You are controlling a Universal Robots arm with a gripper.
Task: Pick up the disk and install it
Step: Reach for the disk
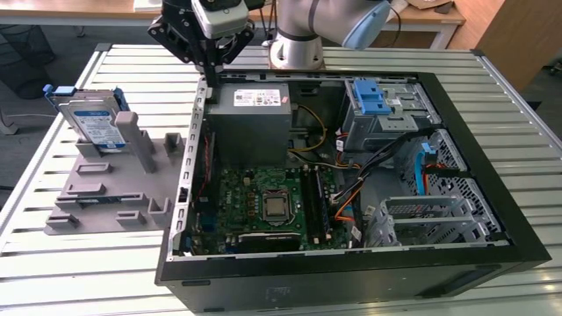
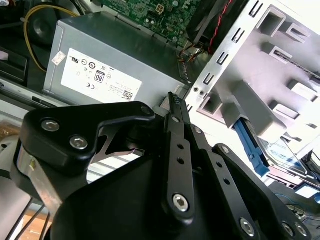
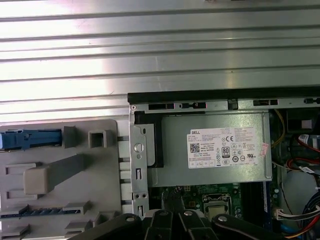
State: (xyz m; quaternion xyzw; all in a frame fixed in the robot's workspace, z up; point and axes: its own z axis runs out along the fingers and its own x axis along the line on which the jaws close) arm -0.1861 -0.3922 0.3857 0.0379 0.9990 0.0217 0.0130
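I saw the end effector [image 1: 210, 78] hanging above the back corner of the open computer case [image 1: 491, 217], right over the wall nearest the exterior view's left. Its fingers were drawn together and gripped nothing. In the second wrist view the closed tip [image 2: 173, 97] pointed toward the edge of the grey power supply [image 2: 107, 65], just beside the case's perforated metal wall.

The disk [image 1: 92, 122] stood on edge in a slot of the grey fixture [image 1: 105, 191], on the slatted metal worktop [image 1: 79, 263]. It was outside the case on the exterior view's left and apart from the end effector. Its label faced the camera and its blue carrier frame showed along the top and sides. In the first wrist view I could make out the blue upper edge of the disk [image 3: 30, 139] at the far side of the fixture from the case.

Inside the case, the power supply [image 1: 255, 122] sat at the back, the motherboard [image 1: 263, 197] lay in front of it, and a metal drive cage [image 1: 426, 217] stood toward the exterior view's right.
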